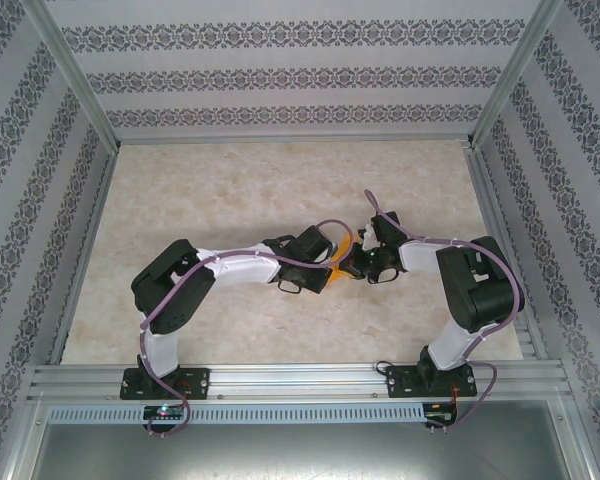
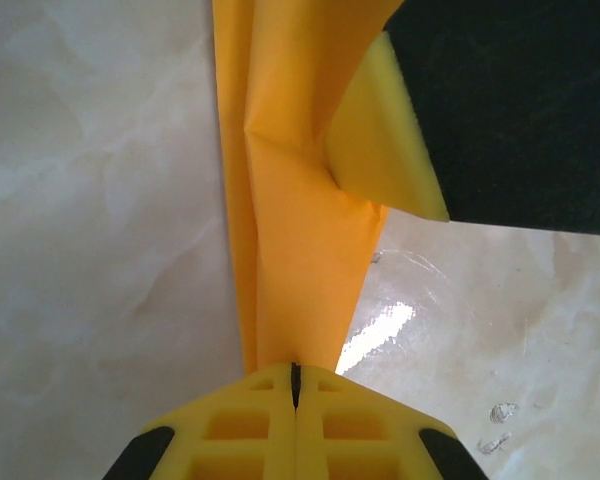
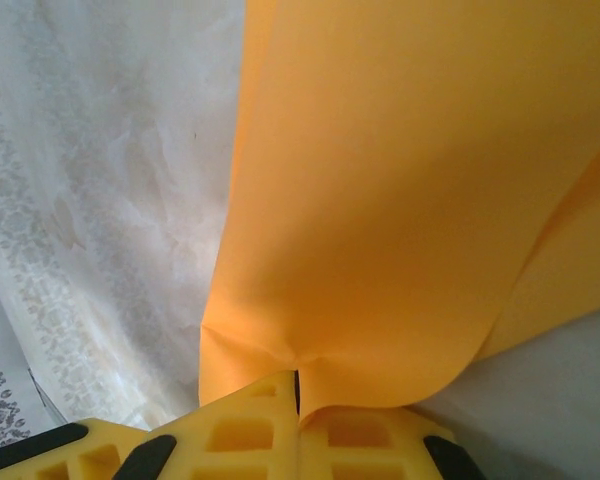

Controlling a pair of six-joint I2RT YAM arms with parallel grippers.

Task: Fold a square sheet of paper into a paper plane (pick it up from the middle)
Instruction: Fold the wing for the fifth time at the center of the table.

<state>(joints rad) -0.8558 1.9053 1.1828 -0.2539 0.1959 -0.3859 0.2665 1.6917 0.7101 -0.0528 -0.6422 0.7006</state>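
Observation:
The orange sheet of paper (image 1: 337, 270) hangs above the table's middle, pinched between both grippers. In the left wrist view it is a narrow, layered strip (image 2: 300, 250) with a lengthwise crease, running up from my left gripper (image 2: 296, 375), which is shut on its end. A yellow finger (image 2: 380, 150) of the right gripper clamps the strip further up. In the right wrist view the paper (image 3: 410, 200) spreads wide and curved from my right gripper (image 3: 300, 385), shut on its puckered edge. From above, the left gripper (image 1: 325, 272) and right gripper (image 1: 354, 266) nearly meet.
The marbled beige tabletop (image 1: 230, 190) lies below, with patterned walls (image 1: 280, 75) behind and at both sides. An aluminium rail (image 1: 300, 378) runs along the near edge, where both arm bases are bolted.

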